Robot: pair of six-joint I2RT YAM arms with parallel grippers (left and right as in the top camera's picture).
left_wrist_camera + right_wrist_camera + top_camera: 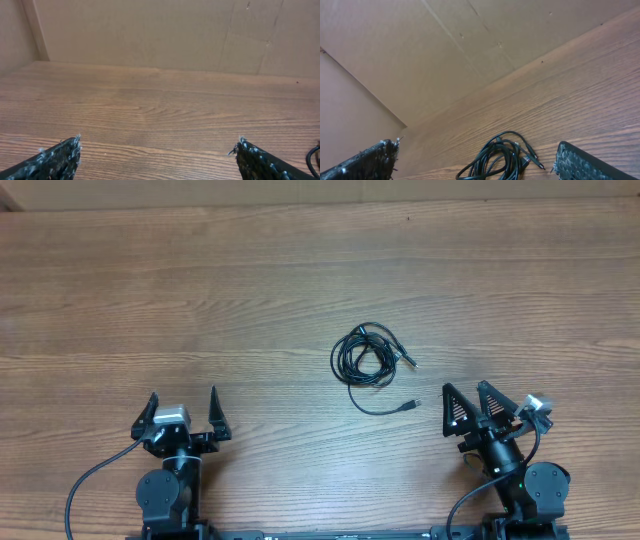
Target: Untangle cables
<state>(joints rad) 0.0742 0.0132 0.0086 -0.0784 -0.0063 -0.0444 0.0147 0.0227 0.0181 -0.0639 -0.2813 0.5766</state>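
Claws stand spread and empty, right claw [465,386] near the cables [368,358], left claw [182,393] well apart from them, which lie coiled on the counter [200,300]; untangling looks unstarted, and next the right claw draws back from the cables.

Soft, warm, even light lies across the wooden table [300,270], only faint shadows hugging the cables [365,358], overhead view crisp, while both wrist views run softer, a pale sheen on the grain and the near fingertips [60,157] blurring at the bottom corners.
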